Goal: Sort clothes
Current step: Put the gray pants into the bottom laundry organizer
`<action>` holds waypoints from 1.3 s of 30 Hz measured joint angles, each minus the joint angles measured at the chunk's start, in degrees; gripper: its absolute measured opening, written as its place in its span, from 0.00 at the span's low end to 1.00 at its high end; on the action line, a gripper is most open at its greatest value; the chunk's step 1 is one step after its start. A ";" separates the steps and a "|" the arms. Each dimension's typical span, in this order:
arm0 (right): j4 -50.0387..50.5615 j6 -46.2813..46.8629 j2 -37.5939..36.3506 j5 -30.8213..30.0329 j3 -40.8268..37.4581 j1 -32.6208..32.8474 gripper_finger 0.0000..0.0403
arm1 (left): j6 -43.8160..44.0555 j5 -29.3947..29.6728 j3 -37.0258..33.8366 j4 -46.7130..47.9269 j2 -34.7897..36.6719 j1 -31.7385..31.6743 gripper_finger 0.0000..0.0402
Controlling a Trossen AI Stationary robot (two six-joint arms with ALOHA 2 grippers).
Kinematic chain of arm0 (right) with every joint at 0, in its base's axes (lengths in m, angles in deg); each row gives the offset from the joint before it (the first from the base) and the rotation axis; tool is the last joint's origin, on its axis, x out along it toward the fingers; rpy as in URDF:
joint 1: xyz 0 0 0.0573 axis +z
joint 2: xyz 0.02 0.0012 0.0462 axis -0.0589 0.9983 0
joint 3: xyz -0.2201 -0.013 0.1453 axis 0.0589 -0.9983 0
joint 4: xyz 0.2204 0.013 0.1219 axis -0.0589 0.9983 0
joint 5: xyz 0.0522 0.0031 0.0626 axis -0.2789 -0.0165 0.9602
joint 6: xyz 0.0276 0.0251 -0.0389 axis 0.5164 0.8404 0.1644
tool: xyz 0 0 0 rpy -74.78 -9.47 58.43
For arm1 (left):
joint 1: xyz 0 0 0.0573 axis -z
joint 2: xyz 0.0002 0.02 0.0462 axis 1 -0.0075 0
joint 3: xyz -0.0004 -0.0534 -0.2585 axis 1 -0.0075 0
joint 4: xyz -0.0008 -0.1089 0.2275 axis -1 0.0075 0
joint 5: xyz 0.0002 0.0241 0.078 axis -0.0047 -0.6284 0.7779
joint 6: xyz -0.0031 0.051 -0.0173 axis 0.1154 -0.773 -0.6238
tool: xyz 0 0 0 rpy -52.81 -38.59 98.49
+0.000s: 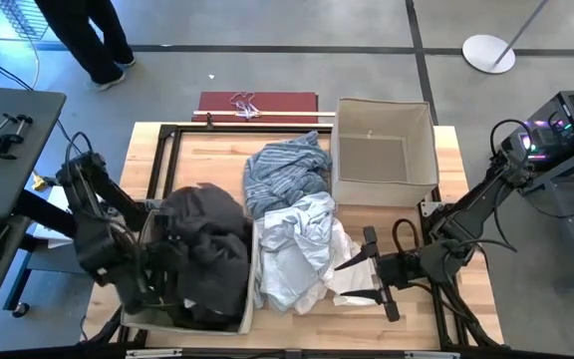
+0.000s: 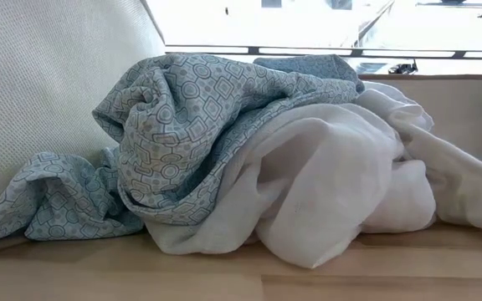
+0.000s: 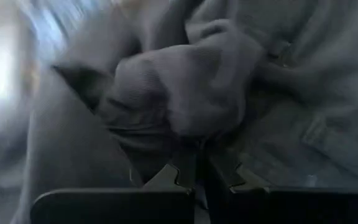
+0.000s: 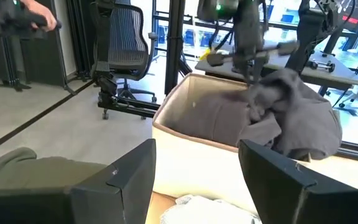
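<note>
Charcoal grey piece is being dropped in the left box, clamped by the left claw. Release needed next, probably. Right claw is held apart, empty, beside the white pieces.

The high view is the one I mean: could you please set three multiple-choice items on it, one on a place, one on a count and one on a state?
1. Where does the charcoal grey piece lie?
A. in the fabric box near the left arm
B. in the far box
C. on the floor

2. How many beige fabric boxes stand on the table?
A. one
B. two
C. four

3. How does the right gripper stand?
A. shut on the white piece
B. open, empty, beside the white piece
C. inside the far box

Answers:
1 A: the dark cloth fills the near box, where the left gripper is shut on it.
2 B: one holds cloth, one is empty.
3 B: its fingers stand apart with nothing between them.
</note>
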State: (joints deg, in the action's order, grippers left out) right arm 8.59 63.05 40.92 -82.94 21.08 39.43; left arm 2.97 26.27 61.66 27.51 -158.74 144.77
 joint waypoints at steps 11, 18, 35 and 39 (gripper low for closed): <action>-0.02 -0.31 0.23 -0.49 -0.04 -0.04 0.55 | -4.48 -28.37 -25.21 -26.85 -2.02 -3.26 0.00; 0.42 -1.13 0.44 -0.49 -0.05 -0.07 0.55 | 7.31 -32.82 -35.98 -46.95 -1.70 -7.21 0.00; 1.00 -2.11 0.44 -0.46 -0.07 -0.07 0.55 | 29.16 -31.25 -22.35 -32.29 25.74 -9.07 0.27; 1.06 -3.01 0.44 -0.45 -0.07 -0.07 0.55 | 25.95 -19.47 -17.40 -23.17 29.08 -10.02 0.23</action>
State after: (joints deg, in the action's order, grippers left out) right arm 9.66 60.04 41.36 -83.40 21.02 39.36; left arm 28.92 6.81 44.26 4.34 -129.66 134.75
